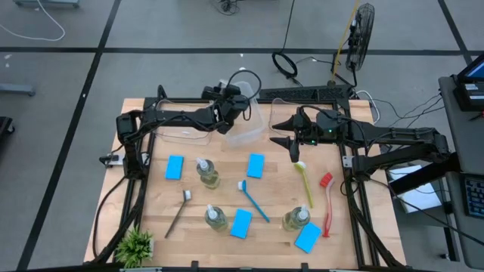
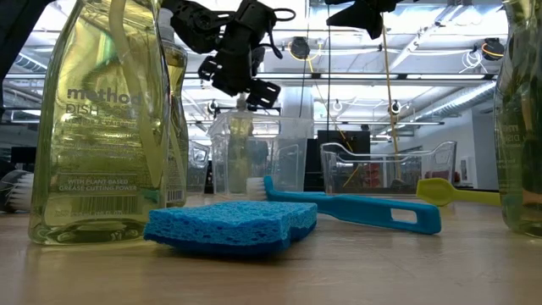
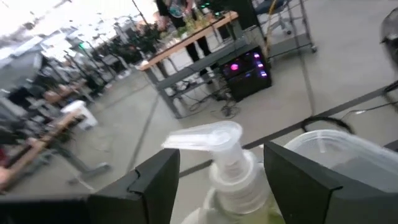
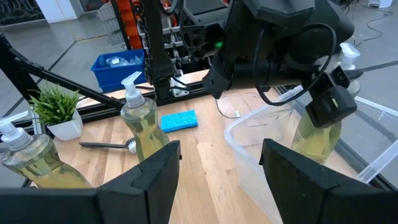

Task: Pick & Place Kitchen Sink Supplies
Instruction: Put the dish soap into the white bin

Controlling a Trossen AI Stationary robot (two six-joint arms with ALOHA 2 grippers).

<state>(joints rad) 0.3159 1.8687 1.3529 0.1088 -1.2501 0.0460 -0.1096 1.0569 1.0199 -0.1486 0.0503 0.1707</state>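
1. Fingers of the left gripper stand spread on either side of a soap bottle, not pinching it, over the clear bin.
2. Right gripper, beside that bin, hangs spread and empty.
3. Risk, as I judge it: the bottle could tip onto the bin rim.

On the surface there were four bottles: three standing, the fourth up at the bins. Four sponges. Four brushes: grey, blue, yellow, red. Three bins. One plant. Two end effectors: left, right.
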